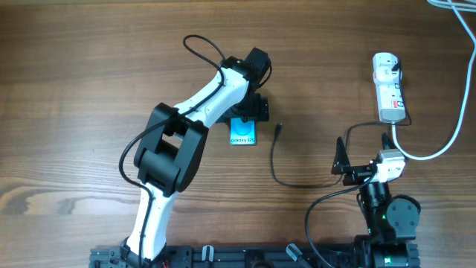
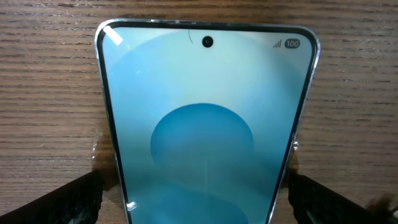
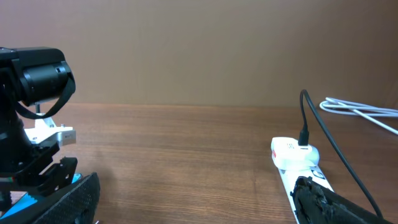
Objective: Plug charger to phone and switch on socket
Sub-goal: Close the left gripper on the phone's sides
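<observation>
The phone (image 2: pixel 205 124) lies flat on the wooden table with its teal-blue screen up, and part of it shows as the phone (image 1: pixel 242 135) below the left arm. My left gripper (image 1: pixel 247 116) straddles it, open; a black finger (image 2: pixel 62 202) stands off each long edge with a gap. The charger (image 1: pixel 272 160), a thin black cable, curls over the table with its tip (image 1: pixel 279 128) right of the phone. It runs to a white plug (image 3: pixel 292 151) on the socket (image 1: pixel 390 93). My right gripper (image 1: pixel 364 147) hovers open just in front of the socket's grey end, holding nothing.
A thick white lead (image 1: pixel 446 145) loops from the socket's near end out to the table's right edge and back corner. The left arm (image 3: pixel 31 124) stands at the left of the right wrist view. Bare wood lies between the phone and the socket.
</observation>
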